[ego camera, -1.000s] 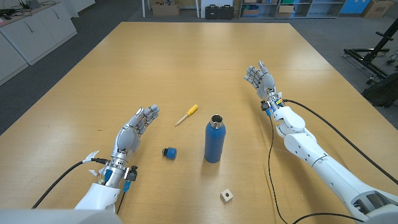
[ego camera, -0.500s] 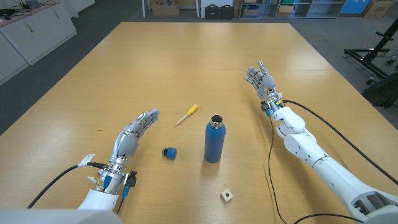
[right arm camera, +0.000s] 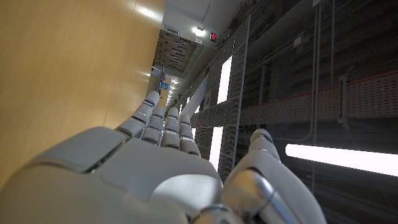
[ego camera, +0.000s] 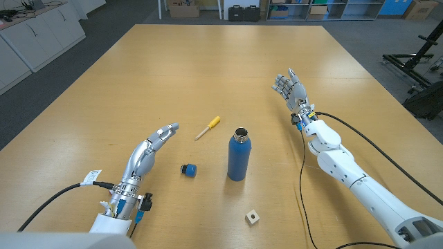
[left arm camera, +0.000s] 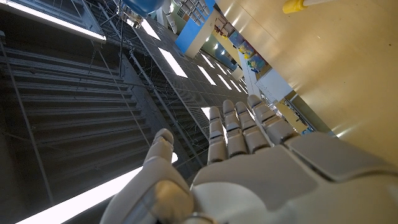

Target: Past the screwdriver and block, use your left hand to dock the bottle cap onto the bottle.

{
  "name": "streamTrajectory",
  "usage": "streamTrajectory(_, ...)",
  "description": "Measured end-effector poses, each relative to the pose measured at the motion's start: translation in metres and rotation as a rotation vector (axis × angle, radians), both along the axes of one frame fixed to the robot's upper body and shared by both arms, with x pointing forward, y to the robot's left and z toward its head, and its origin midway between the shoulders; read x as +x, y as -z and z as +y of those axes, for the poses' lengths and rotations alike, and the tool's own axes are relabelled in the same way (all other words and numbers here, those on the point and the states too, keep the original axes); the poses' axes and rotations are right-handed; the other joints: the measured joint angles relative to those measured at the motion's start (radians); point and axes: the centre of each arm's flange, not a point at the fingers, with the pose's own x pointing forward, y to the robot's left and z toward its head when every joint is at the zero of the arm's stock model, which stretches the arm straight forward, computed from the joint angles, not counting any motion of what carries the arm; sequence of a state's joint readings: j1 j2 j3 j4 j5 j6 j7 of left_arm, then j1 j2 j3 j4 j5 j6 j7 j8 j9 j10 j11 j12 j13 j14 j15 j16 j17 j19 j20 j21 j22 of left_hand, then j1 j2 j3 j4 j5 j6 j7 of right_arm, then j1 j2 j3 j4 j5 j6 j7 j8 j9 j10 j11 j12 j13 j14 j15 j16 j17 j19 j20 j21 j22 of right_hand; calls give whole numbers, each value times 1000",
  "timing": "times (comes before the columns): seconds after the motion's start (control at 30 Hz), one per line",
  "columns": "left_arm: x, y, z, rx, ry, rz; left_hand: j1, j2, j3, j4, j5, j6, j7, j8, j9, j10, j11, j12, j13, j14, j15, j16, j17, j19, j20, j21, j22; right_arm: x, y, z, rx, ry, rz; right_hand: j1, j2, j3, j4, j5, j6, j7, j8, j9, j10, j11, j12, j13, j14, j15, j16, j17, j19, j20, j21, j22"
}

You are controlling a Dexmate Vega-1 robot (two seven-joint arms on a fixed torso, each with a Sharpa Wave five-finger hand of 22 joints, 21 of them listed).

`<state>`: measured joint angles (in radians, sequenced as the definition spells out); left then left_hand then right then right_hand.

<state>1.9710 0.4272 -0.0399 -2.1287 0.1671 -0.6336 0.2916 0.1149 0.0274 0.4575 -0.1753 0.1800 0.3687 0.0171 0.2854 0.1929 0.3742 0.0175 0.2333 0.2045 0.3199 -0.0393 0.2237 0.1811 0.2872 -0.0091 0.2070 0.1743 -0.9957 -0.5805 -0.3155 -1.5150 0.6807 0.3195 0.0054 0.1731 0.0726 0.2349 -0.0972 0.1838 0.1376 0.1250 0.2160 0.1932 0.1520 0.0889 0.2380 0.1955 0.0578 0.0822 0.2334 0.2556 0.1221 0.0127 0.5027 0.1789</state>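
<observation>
Left hand (ego camera: 151, 147) is held edge-on above the table (ego camera: 138, 76), fingers straight and together, holding nothing. Just beyond its side lies the blue bottle cap (ego camera: 188, 169), apart from the fingers. Past the fingertips lies the yellow-handled screwdriver (ego camera: 207, 128). Right of the cap stands the open blue bottle (ego camera: 238, 155), upright. Nearer the table's front edge sits the small white block (ego camera: 253, 218). Right hand (ego camera: 291, 88) is open and empty, well apart.
</observation>
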Motion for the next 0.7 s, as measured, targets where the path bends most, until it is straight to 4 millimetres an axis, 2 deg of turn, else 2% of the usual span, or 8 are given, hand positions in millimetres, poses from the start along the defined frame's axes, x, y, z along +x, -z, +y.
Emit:
streamTrajectory(0.17,-4,0,-1,30,-41,-22,15,2,8,-3,5,14,-3,0,0,7,-7,0,0,9,-2,0,0,8,-8,0,0,-2,0,0,-1,1,-1,0,0,0,0,0,0,0,0,0,0,0,0,0,0,0,0,0,0,0,0,0)
streamTrajectory(0.7,-23,-4,-4,143,-209,-99,47,-4,29,-7,5,46,-18,15,5,45,-19,4,0,45,-2,0,0,23,-5,0,0,-5,-1,3,1,2,-3,0,0,0,0,0,0,0,0,0,0,0,0,0,0,0,0,0,0,0,-4,0)
